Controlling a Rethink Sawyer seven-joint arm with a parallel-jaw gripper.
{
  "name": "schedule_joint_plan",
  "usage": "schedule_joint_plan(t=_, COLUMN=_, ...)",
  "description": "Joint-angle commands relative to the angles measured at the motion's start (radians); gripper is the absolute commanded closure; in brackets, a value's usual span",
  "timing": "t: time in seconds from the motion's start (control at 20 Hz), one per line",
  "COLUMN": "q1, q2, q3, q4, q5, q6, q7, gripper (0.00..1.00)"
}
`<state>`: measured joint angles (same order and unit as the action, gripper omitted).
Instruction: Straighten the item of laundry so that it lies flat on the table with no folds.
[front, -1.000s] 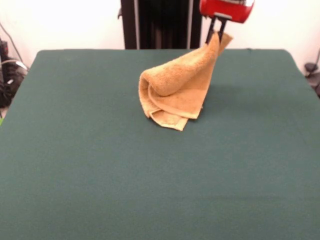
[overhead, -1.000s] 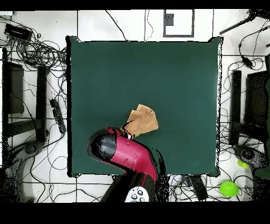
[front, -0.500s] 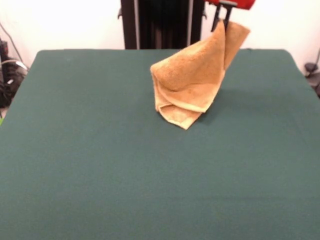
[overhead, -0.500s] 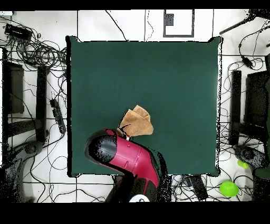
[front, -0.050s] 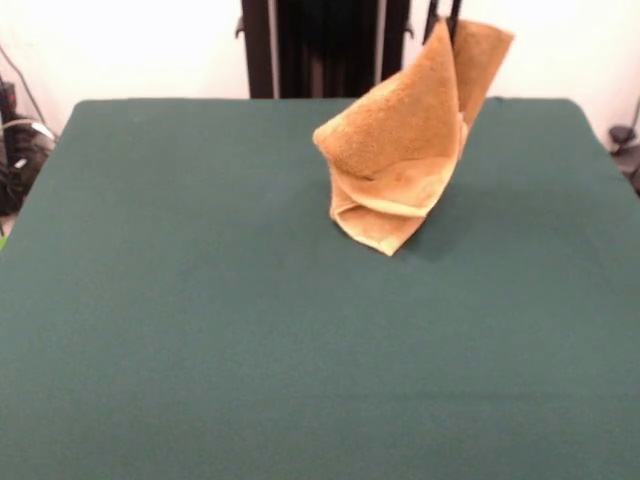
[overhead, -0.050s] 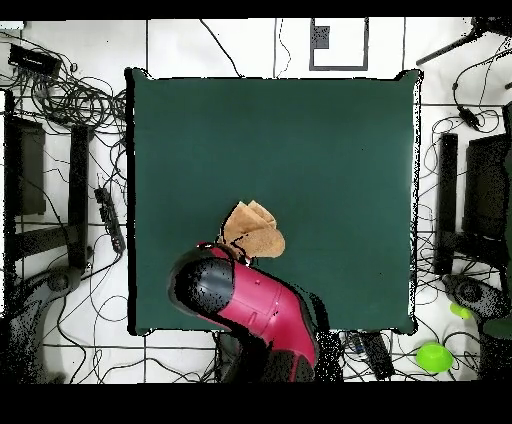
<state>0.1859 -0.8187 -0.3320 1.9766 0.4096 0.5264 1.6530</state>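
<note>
Above the worktop (front, -0.050s: 180, 330), your gripper (front, -0.050s: 447, 18) pinches one corner of the towel (front, -0.050s: 405, 150). Its folded lower end touches the cloth directly below. Nothing lies flat yet; you must spread the whole towel, by my judgement.
</note>
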Motion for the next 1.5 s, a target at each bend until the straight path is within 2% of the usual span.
schedule_joint_plan(t=0.05, q1=-0.117, q2=-0.083, q3=0.269, q4=0.178, q5=0.117, q6=-0.008, q7=0.007, gripper=1.00)
schedule_joint_plan(t=0.25, q1=-0.219, q2=-0.142, q3=0.386, q4=0.244, q5=0.157, q6=-0.064, q7=-0.097, gripper=1.00)
schedule_joint_plan(t=0.35, q1=-0.255, q2=-0.144, q3=0.411, q4=0.214, q5=0.114, q6=-0.053, q7=-0.120, gripper=1.00)
schedule_joint_plan(t=0.55, q1=-0.274, q2=-0.179, q3=0.437, q4=0.170, q5=0.011, q6=-0.025, q7=-0.124, gripper=1.00)
schedule_joint_plan(t=0.75, q1=-0.324, q2=-0.200, q3=0.511, q4=0.179, q5=-0.009, q6=-0.047, q7=-0.149, gripper=1.00)
schedule_joint_plan(t=1.0, q1=-0.397, q2=-0.204, q3=0.589, q4=0.136, q5=-0.123, q6=-0.095, q7=-0.195, gripper=1.00)
schedule_joint_plan(t=1.25, q1=-0.491, q2=-0.231, q3=0.713, q4=0.134, q5=-0.187, q6=-0.129, q7=-0.203, gripper=1.00)
schedule_joint_plan(t=1.5, q1=-0.646, q2=-0.215, q3=0.925, q4=0.130, q5=-0.290, q6=-0.232, q7=-0.220, gripper=1.00)
